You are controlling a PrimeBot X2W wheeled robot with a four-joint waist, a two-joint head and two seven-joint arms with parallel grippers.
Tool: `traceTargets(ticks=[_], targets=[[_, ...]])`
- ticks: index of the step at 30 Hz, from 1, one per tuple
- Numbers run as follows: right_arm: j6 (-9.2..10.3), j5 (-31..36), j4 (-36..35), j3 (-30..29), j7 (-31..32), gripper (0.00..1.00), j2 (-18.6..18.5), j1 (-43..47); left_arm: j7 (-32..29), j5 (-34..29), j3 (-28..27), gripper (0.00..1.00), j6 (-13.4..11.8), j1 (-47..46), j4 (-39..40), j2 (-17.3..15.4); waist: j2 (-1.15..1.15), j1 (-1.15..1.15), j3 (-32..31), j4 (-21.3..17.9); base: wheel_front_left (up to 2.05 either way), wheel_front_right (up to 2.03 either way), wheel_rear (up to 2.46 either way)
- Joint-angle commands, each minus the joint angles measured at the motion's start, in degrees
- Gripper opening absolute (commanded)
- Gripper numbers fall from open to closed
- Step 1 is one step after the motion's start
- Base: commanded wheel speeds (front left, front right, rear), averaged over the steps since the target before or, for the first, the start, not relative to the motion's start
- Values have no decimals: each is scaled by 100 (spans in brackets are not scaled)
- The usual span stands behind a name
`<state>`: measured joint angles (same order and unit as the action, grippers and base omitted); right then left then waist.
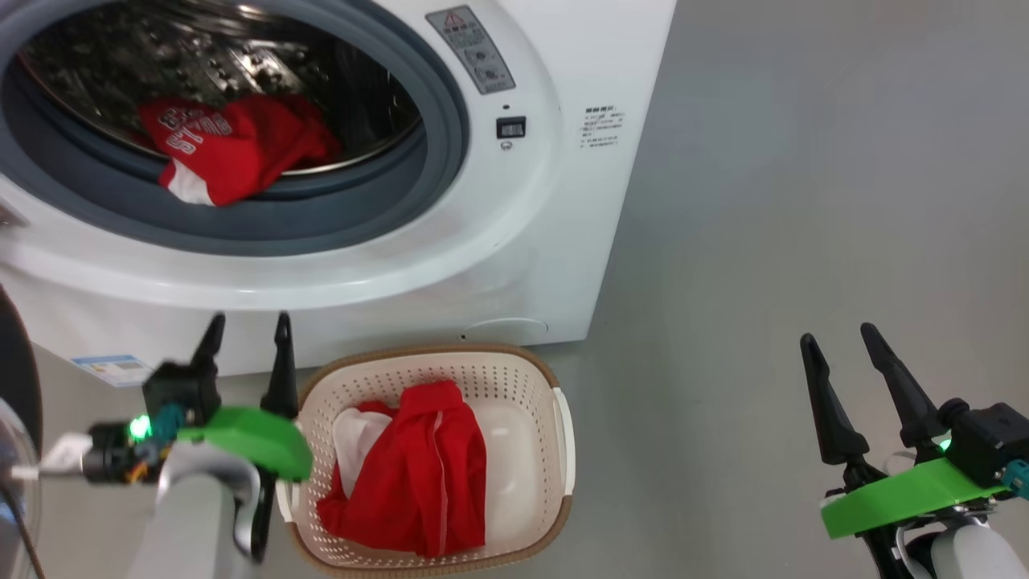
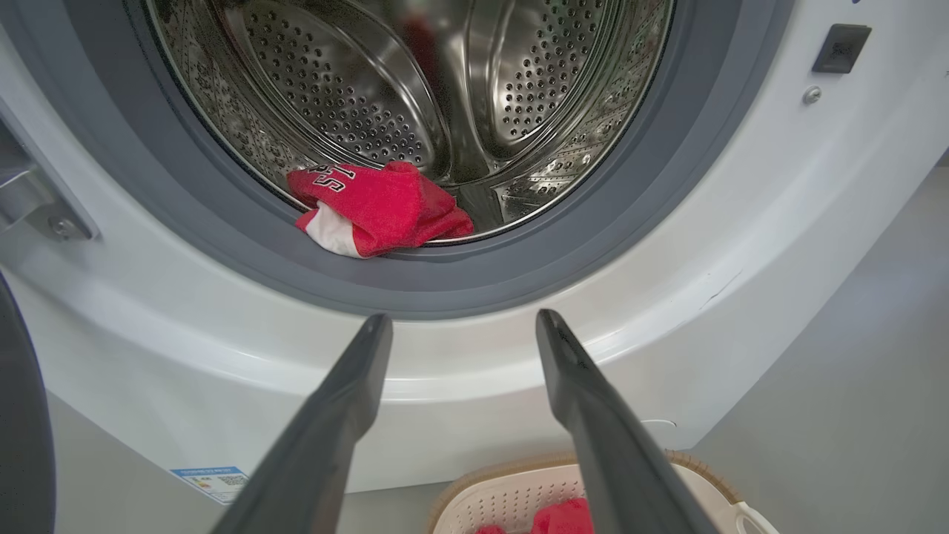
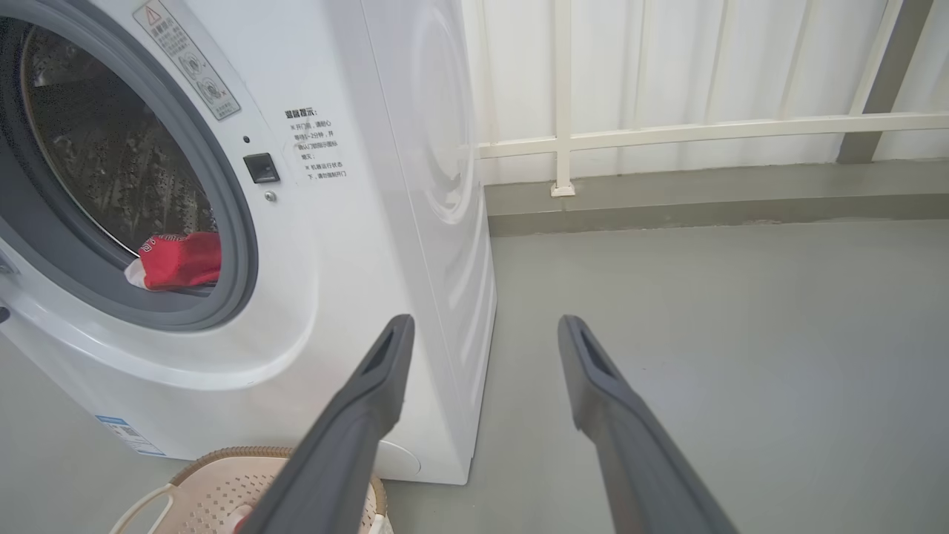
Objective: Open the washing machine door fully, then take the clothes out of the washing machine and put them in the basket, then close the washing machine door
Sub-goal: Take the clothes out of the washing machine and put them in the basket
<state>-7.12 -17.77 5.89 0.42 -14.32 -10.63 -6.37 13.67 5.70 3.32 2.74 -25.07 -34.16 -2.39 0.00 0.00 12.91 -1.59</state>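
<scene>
Head view: washing machine [image 1: 563, 201] fills the far left, its opening uncovered. A dark curved edge at the far left is probably the washing machine door [image 1: 14, 378] swung open; too little of it shows to be sure. Red jersey [image 1: 233, 149] with white lettering lies at the near lip of the steel drum [image 1: 161, 56], draped onto the grey gasket [image 1: 362, 217]. Basket [image 1: 514, 371] sits on the grey floor [image 1: 764, 241] just in front of the machine's base. Red garment [image 1: 418, 474] with white trim lies inside it, crumpled. Left gripper [image 1: 248, 326] hangs just left of the basket, fingers apart, holding nothing, tips in front of the machine's lower panel. Right gripper [image 1: 836, 334] is well to the right over bare floor, fingers spread, empty. Blue sticker [image 1: 112, 370] is on the machine's lower left.

Left wrist view: both fingers are spread wide and aimed at the white front rim below the opening, touching nothing. The jersey sits at the drum's near edge, a white patch hanging over the gasket. The basket rim and a bit of red cloth show near, between the fingers. The door's black rim is at the left edge.

Right wrist view: fingers apart, nothing between them, pointing over the floor right of the machine. The jersey shows through the opening at left, the basket corner near left. A white railing [image 3: 704, 130] stands far.
</scene>
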Motion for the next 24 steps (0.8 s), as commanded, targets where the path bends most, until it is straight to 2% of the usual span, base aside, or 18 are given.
traceTargets(ticks=[1, 7, 15, 24], targets=[[-36, 16, -152, 135, -68, 100, -21, -154, 15, -41, -136, 100, -59, -345, -11, -170, 0, 0, 172, -58, 0, 0, 0], [-36, 40, -175, 181, -68, 100, 44, -313, -256, -312, 72, 100, -194, -1385, -925, -321, 0, 0, 373, -137, 0, 0, 0], [-36, 34, -208, 239, -68, 100, 94, -516, -552, -914, 539, 100, -357, -2670, -1994, -715, 0, 0, 616, -198, 0, 0, 0], [-36, 16, -206, 366, -68, 100, 137, -673, -894, -1392, 974, 100, -545, -3647, -2968, -963, 0, 0, 793, -332, 0, 0, 0]])
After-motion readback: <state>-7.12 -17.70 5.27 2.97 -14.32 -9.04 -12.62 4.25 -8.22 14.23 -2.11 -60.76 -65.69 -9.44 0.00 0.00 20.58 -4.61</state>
